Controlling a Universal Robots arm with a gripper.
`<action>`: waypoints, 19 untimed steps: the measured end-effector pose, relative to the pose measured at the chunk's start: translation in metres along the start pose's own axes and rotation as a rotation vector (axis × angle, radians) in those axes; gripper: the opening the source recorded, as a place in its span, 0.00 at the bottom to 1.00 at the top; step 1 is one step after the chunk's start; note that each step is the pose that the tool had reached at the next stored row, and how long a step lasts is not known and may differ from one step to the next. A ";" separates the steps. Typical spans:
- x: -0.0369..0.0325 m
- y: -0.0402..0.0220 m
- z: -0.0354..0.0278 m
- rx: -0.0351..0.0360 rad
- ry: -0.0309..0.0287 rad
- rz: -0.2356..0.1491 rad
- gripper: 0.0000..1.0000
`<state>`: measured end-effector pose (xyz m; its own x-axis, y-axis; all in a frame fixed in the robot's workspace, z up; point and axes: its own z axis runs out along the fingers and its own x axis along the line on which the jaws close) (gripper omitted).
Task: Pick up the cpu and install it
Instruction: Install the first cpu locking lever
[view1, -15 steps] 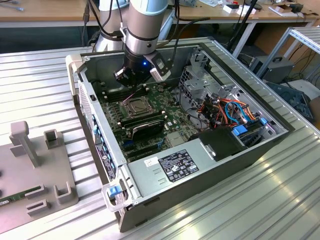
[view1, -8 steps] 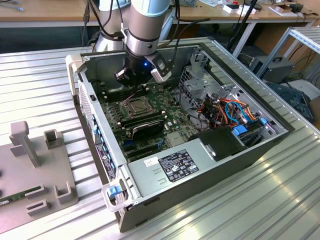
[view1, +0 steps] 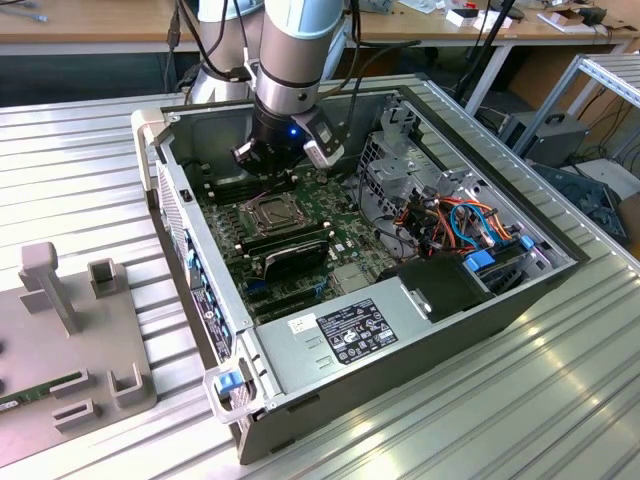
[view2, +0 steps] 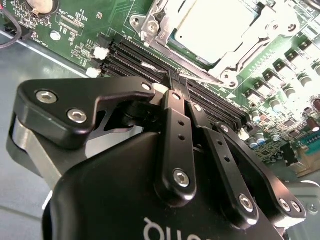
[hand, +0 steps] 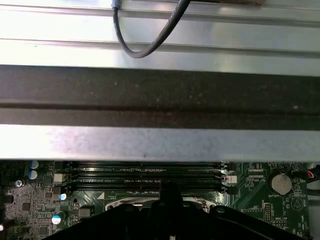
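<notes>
- Gripper (view1: 287, 172) in the exterior view hangs low inside the open computer case (view1: 190, 240), over the far part of the motherboard (view1: 300, 250); its tips are too dark there to make out. The cpu (view1: 268, 210) sits in the socket just on the camera's side of the gripper, small and dim. Case walls stand close behind the arm, and the ribbed worktop (view1: 560, 400) lies open around the case.
- In the second wrist view the gripper (view2: 179, 84) has its two fingers (view2: 172, 135) pressed together at the tips, closed on nothing, above the long black memory slots (view2: 135, 55). Just beyond the slots the cpu (view2: 215, 27) lies flat in its socket. Its top is bright white, a shiny metal frame (view2: 150, 22) runs round its edges, and its far side is cut off.
- In the first wrist view the case wall (hand: 160, 100) bars the upper half, with a cable (hand: 150, 45) looping above it. The gripper (hand: 170, 192) hides most of the socket, next to the memory slots (hand: 145, 175).
</notes>
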<state>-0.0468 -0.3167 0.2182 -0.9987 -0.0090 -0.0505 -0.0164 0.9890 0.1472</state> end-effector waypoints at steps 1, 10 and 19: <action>-0.0001 -0.0001 0.0009 0.0000 0.0000 0.000 0.11; -0.0013 -0.0012 0.0080 0.0000 0.0002 0.000 0.11; -0.0036 -0.0019 0.0126 0.0000 0.0001 0.000 0.11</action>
<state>-0.0426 -0.3167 0.2057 -0.9987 -0.0091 -0.0504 -0.0165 0.9890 0.1472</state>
